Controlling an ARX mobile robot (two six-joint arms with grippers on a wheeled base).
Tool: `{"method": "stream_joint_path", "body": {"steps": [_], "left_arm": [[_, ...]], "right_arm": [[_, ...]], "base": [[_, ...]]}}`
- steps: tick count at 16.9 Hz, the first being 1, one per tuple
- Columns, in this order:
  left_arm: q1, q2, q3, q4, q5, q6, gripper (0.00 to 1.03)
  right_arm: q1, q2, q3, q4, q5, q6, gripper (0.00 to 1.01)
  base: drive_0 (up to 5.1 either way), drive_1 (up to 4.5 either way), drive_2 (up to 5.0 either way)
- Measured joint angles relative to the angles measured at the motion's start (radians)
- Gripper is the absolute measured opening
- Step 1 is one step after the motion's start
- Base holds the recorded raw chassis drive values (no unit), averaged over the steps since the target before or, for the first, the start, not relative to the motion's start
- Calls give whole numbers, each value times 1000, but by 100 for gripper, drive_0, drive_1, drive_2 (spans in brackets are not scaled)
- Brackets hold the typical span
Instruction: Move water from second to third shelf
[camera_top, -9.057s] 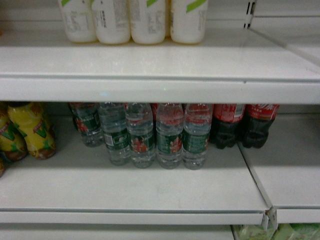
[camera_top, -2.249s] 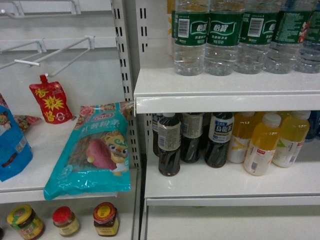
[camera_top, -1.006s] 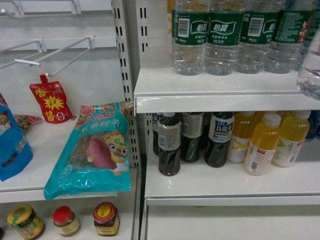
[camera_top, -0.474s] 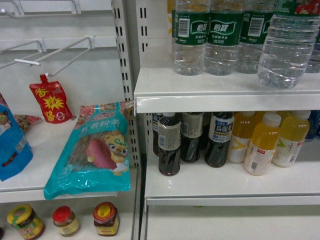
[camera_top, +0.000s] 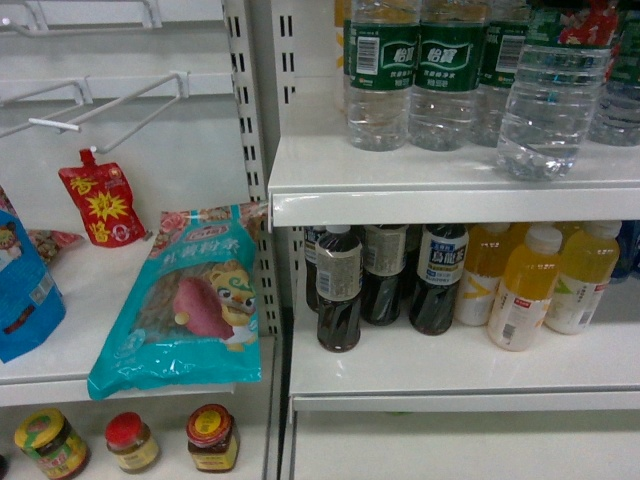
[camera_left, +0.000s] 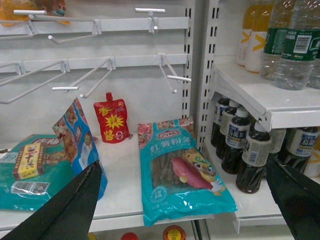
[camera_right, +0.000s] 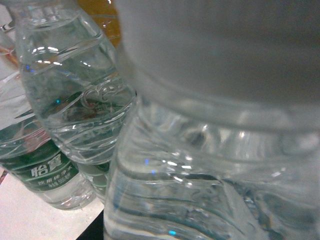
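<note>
A clear water bottle (camera_top: 548, 105) with a red and green label leans slightly at the front right of the upper white shelf (camera_top: 400, 190), its base at or just above the board. Behind it stands a row of green-labelled water bottles (camera_top: 445, 75). The same bottle (camera_right: 215, 150) fills the right wrist view from very close, so my right gripper's fingers are hidden, and that gripper is out of the head view. My left gripper (camera_left: 180, 205) hangs open and empty in front of the left bay, far from the bottle.
Below the water, dark drink bottles (camera_top: 385, 280) and yellow juice bottles (camera_top: 545, 285) fill the shelf underneath. In the left bay lie a teal snack packet (camera_top: 190, 300) and a red pouch (camera_top: 100, 205), with wire hooks (camera_top: 110, 105) above and jars (camera_top: 210, 438) below.
The held water bottle came in from the right edge, moved left and down, and now its base is at the upper shelf's front. The head view shifted from another shelf section earlier.
</note>
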Motion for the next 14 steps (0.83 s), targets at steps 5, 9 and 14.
{"method": "stream_joint_path", "body": {"steps": [5,9,14], "left_arm": [[0,0,0,0,0,0,98],[0,0,0,0,0,0,98],[0,0,0,0,0,0,98]], "right_arm": [[6,76,97,-33,43,24,43],[0,80,101,-31,68,9,43],[-2,80,84,12,64,8,43]], "base": [[0,0,0],[0,0,0],[0,0,0]]}}
